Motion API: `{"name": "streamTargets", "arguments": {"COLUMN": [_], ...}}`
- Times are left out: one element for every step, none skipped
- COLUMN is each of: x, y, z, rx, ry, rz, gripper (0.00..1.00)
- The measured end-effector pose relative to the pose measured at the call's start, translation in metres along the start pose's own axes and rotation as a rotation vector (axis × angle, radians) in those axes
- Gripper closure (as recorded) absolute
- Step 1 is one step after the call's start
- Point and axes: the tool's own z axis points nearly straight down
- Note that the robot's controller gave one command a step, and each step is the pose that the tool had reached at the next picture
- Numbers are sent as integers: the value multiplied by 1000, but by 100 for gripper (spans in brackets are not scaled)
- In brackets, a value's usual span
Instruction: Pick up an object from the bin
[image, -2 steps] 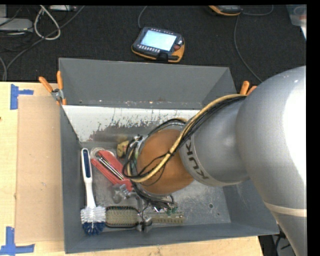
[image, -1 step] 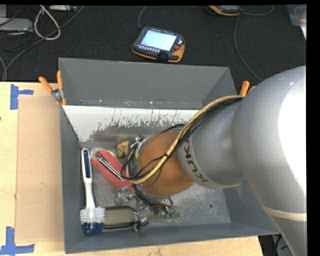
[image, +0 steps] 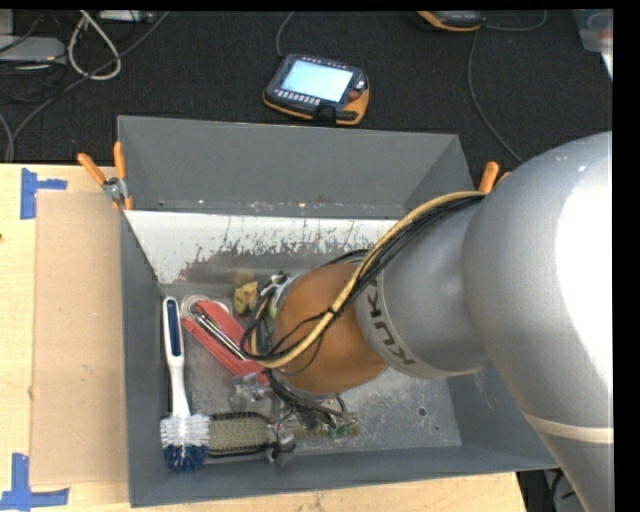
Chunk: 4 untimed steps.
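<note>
Dark flat brush (image: 235, 435) lies along the front wall of the grey bin (image: 300, 190), lower left, just beside the blue bristle head of a white-handled brush (image: 175, 360). Hand (image: 278, 415) sits low at its right end, under the orange wrist cover (image: 320, 340); clenched or released cannot be told. Red-handled tool (image: 215, 335) slants close behind.

A dark rectangular brush (image: 232, 436) lies flat along the front wall of the bin (image: 350, 472), left of centre.
</note>
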Motion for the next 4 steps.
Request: {"name": "streamTargets", "arguments": {"x": [1,2,2,2], "y": [0,1,1,1], "z": [-5,-22,-52,-62], "rx": [-1,-2,-2,-2], "ry": [2,9,10,9], "rz": [1,1,3,4], "gripper": [100,100,100,100]}}
